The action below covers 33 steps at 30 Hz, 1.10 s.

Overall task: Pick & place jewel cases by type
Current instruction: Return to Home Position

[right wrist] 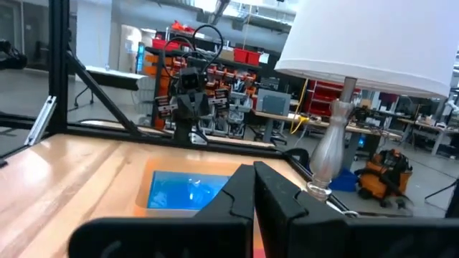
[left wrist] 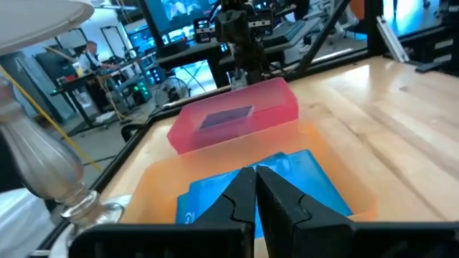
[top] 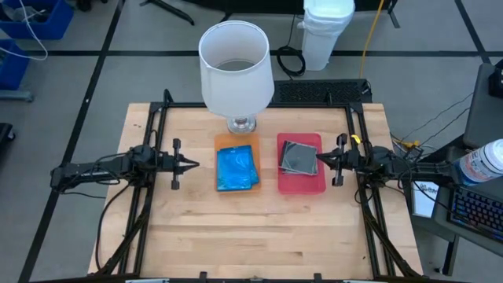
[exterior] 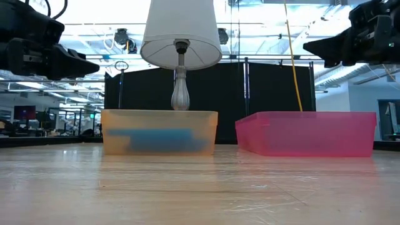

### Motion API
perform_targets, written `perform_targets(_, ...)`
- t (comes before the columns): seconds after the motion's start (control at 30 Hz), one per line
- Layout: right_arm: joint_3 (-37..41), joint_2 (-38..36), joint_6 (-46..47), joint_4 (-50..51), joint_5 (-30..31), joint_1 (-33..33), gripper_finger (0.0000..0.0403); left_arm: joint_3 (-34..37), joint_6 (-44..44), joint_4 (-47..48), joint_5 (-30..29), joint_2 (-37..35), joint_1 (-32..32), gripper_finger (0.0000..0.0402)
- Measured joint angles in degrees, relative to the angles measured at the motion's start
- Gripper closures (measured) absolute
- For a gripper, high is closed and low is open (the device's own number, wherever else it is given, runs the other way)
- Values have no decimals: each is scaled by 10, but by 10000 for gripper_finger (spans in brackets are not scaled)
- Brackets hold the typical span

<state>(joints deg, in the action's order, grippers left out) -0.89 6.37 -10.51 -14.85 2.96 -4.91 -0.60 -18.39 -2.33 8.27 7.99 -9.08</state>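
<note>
Several blue jewel cases lie stacked in the orange tray; the left wrist view also shows these blue cases. Dark clear jewel cases lie in the red tray. My left gripper hangs shut and level above the table, just left of the orange tray, its fingers nearly together with nothing between them. My right gripper is shut too, level, raised over the red tray's right edge. In the low view both grippers stay well above the trays.
A white-shaded lamp on a glass foot stands just behind the orange tray. A black frame runs along the table's sides. Bare wood lies between the trays and the near edge.
</note>
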Motion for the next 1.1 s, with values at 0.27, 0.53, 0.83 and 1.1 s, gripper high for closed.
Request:
perform_targets(0.27,0,1,38,0,0,0,403,0,41,-8,0,0,0,377)
perform_targets(0.53,0,1,38,-1,0,0,403,0,41,-8,0,0,0,376)
perform_targets(0.83,0,1,38,-1,0,0,403,0,38,-8,0,0,0,376)
perform_targets(1.1,0,1,38,-1,0,0,403,0,38,-9,0,0,0,376)
